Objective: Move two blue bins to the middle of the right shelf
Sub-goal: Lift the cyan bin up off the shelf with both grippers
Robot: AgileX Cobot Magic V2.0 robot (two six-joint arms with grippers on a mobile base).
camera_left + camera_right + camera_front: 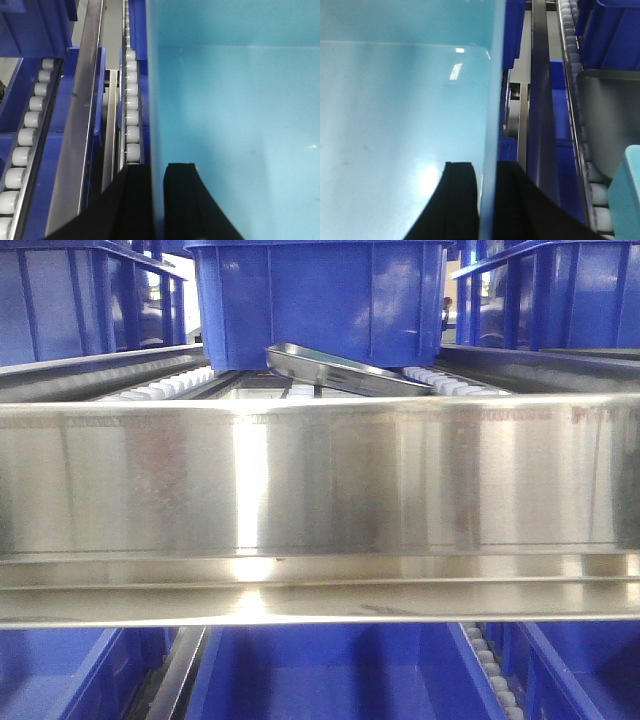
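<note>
A blue bin [320,300] sits above the roller lanes at the top centre of the front view, over a tilted steel tray [350,370]. The inside of another, pale blue bin fills the right part of the left wrist view. My left gripper [157,172] is shut on the bin's left wall, one black finger [137,200] outside and one inside. In the right wrist view the bin's interior [405,110] lies to the left. My right gripper [487,172] is shut on its right wall [492,100], with a black finger on each side.
A wide steel shelf beam [320,510] crosses the front view. White rollers [30,130] and steel rails [80,130] run alongside the bin. Other blue bins stand at the upper left [80,295], upper right [560,290] and below [320,680]. A grey bin [607,125] sits at right.
</note>
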